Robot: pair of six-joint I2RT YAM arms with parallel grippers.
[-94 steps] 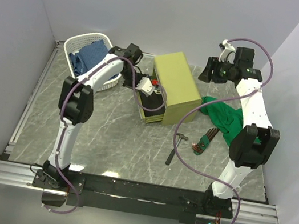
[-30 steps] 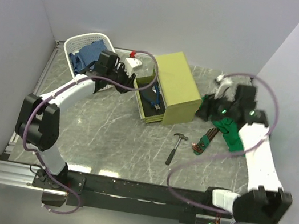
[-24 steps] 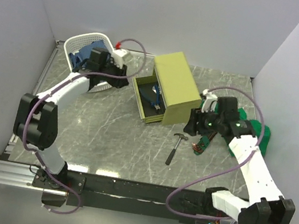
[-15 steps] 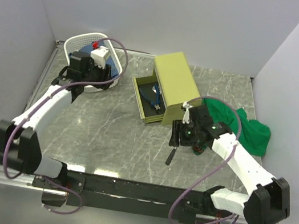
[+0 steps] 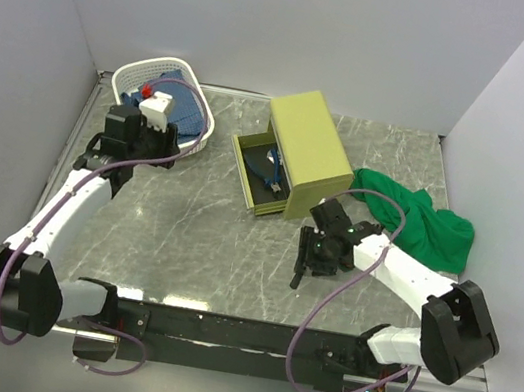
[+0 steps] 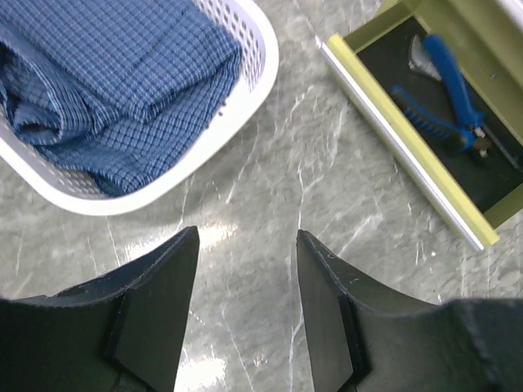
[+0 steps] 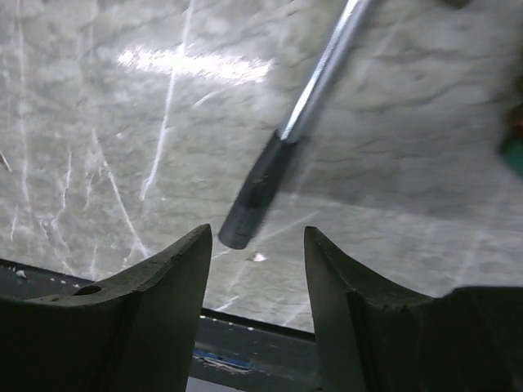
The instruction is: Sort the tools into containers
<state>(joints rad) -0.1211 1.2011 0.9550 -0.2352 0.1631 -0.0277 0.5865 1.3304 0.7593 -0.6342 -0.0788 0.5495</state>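
The white lattice basket [image 5: 192,133] [image 6: 261,73] holds a blue checked cloth. My left gripper [image 5: 161,146] [image 6: 247,237] hovers open and empty over bare table just in front of it. The olive-green chest [image 5: 307,143] has one drawer [image 5: 243,188] [image 6: 409,147] pulled out, with blue-handled pliers [image 5: 271,172] [image 6: 449,90] inside. A black-handled hammer [image 5: 297,275] [image 7: 257,192] lies on the table. My right gripper [image 5: 312,259] [image 7: 257,237] is open right over it, with the handle's end just beyond the fingertips. The arm covers the hammer's head.
A green cloth [image 5: 419,224] lies crumpled at the right, behind my right arm. The black rail [image 5: 238,334] [image 7: 245,343] runs along the table's near edge, close below the right gripper.
My left arm swung from the open drawer to in front of the basket, and its jaws widened. My right arm came from the green cloth down over the hammer.
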